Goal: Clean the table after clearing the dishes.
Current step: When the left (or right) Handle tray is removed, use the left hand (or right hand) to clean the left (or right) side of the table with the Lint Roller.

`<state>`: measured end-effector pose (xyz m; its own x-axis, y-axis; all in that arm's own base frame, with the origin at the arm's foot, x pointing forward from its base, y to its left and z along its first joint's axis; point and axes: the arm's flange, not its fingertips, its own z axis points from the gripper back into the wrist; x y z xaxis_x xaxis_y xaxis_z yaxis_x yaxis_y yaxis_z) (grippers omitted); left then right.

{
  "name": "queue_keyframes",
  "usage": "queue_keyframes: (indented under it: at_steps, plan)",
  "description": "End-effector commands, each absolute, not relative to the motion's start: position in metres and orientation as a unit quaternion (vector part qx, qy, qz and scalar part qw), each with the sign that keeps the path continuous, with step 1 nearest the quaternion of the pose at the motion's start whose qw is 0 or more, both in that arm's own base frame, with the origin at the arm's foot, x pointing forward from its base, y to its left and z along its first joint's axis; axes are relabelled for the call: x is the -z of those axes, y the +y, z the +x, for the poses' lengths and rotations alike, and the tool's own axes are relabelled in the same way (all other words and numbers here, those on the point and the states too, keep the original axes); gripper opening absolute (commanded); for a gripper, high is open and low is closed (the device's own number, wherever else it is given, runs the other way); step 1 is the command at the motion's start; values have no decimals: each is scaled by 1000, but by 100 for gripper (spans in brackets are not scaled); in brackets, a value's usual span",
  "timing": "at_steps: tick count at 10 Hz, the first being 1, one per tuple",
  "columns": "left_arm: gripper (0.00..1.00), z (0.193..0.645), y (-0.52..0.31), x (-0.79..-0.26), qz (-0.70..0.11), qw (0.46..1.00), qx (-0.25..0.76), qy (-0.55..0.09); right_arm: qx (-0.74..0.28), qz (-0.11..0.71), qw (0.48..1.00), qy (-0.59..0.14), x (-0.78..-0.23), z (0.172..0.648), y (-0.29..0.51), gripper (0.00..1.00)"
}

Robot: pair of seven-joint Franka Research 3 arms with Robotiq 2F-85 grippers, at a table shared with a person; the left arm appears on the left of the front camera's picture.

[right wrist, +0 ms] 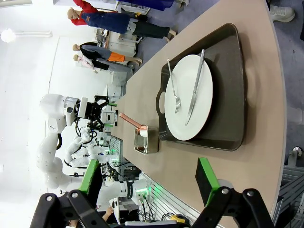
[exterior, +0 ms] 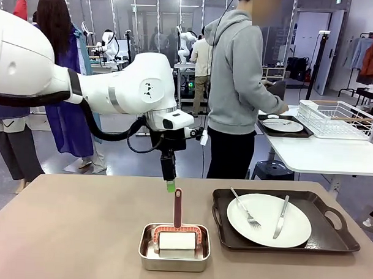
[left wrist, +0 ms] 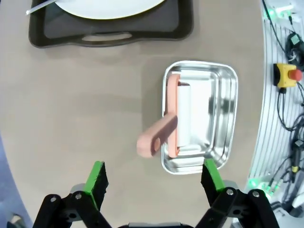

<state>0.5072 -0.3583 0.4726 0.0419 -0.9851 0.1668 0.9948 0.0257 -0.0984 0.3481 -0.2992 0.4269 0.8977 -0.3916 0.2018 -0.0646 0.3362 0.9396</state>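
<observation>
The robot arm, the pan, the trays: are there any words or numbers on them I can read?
No readable words or numbers.
The left arm bears a small dark mark, too blurred to read.
The steel pan, the tray and the yellow button box show no print.

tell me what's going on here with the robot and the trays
The left gripper hangs open just above the pink-handled tool standing in a small steel pan on the table. Beside the pan sits a tray with a plate, fork and knife. The person stands at the white table behind, where a second tray with a second plate lies next to a wire rack. The right gripper is open too.
</observation>
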Motion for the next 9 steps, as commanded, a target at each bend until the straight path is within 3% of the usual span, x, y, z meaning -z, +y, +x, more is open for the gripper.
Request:
queue_keyframes:
  at_steps: [1, 4, 9]
  plan:
    - [100, 523, -375, -469, -101, 721, 686, 7, 96, 570, 789, -207, -428, 346, -298, 100]
    - [100, 525, -381, -452, -114, 723, 679, 56, 96, 570, 789, -207, -428, 346, -298, 100]
    - [100, 525, -377, -423, -137, 718, 679, 72, 96, 570, 789, -207, -428, 346, -298, 100]
